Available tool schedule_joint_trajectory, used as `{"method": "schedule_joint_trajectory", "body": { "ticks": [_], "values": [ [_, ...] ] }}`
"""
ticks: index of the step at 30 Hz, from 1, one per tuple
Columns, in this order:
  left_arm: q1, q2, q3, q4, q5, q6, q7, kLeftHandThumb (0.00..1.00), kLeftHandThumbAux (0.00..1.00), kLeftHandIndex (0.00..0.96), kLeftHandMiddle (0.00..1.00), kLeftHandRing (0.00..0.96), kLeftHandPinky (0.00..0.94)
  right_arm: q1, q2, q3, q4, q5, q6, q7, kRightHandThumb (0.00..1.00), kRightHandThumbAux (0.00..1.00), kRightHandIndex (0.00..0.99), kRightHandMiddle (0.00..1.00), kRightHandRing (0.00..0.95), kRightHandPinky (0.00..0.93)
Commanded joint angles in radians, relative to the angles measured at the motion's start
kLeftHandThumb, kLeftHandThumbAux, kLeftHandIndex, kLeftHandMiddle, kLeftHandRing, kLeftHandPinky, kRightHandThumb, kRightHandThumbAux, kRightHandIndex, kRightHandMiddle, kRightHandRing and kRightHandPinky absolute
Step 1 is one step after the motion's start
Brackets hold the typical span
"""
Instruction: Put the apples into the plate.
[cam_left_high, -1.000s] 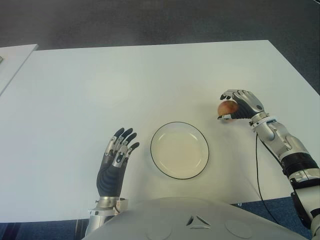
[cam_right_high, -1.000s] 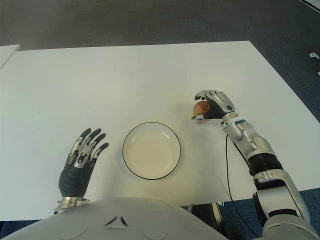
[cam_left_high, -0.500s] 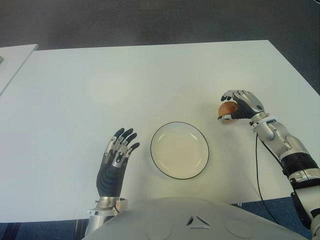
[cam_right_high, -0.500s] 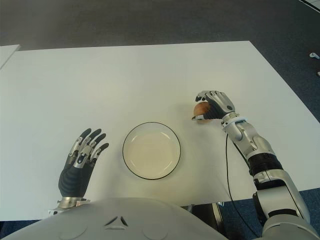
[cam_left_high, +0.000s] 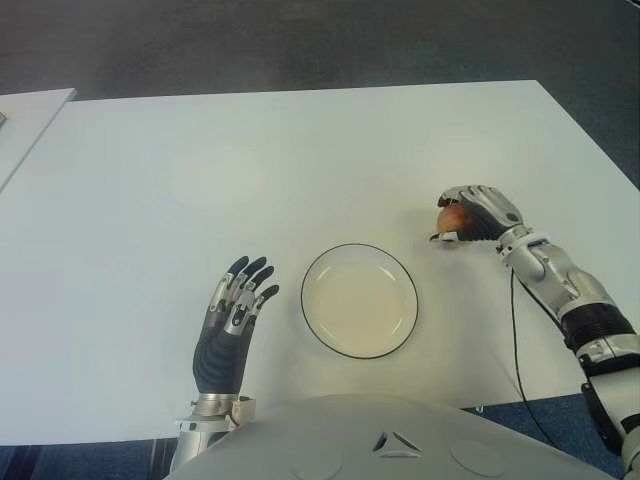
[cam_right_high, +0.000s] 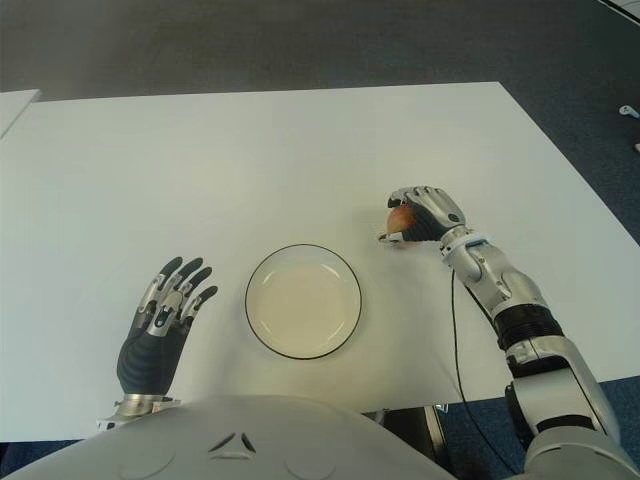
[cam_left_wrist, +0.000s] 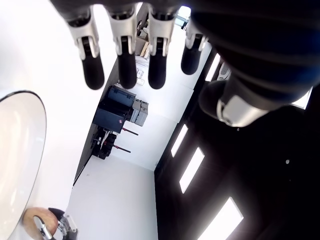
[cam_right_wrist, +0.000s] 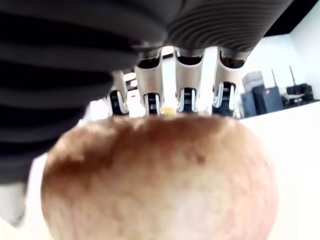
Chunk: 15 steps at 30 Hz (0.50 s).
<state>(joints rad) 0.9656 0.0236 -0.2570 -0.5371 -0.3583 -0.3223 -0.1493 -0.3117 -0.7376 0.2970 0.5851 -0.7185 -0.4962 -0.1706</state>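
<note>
The right hand (cam_left_high: 478, 212) had its fingers open around a reddish-brown, speckled apple (cam_left_high: 450, 216) at two o'clock from the black-rimmed white plate (cam_left_high: 359, 300); the left hand (cam_left_high: 232, 322), fingers spread and holding nothing, showed at nine o'clock.

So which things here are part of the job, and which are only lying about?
Part of the job:
- apple, between the right hand's open fingers
- plate, nothing in it

Lying about:
- nothing else loose on the table
- left hand, idle and open, left of the plate

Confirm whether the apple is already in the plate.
No: the right hand is open around the apple right of the bare plate.
</note>
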Motion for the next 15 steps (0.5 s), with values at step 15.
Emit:
{"method": "schedule_joint_trajectory", "body": {
  "ticks": [15],
  "values": [
    [0.010, 0.003, -0.005, 0.008, -0.013, -0.006, -0.009, 0.266, 0.536, 0.155, 0.191, 0.187, 0.236, -0.008, -0.034, 0.056, 0.007, -0.040, 0.023, 0.136, 0.184, 0.264, 0.000, 0.000, 0.000, 0.000]
  ]
}}
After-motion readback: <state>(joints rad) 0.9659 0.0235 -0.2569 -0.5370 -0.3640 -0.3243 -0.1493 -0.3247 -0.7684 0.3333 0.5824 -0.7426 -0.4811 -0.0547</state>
